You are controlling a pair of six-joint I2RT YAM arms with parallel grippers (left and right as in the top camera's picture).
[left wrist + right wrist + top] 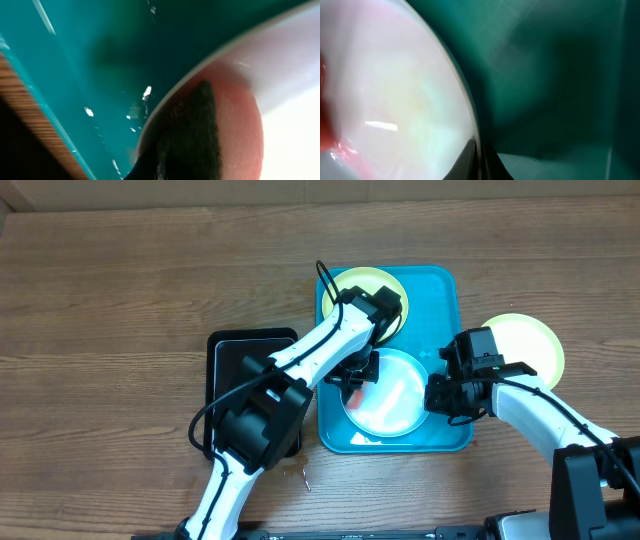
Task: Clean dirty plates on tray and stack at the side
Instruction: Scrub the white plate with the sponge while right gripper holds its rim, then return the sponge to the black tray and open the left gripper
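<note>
The turquoise tray (440,290) holds two plates. A yellow-green rimmed plate (365,283) lies at its far end. A light-blue rimmed plate (390,405) with a red sponge on it lies at its near end. My left gripper (355,380) is over this plate's left edge, shut on the red sponge, which has a dark fuzzy side. My right gripper (437,395) is shut on the same plate's right rim, which shows pinched between the two dark fingers (492,165) in the right wrist view. A third, yellow-green plate (530,345) lies on the table right of the tray.
A smaller black tray (240,365) sits on the wooden table left of the turquoise tray, partly under my left arm. Teal tray floor (100,60) and a tray wall (615,75) fill the wrist views.
</note>
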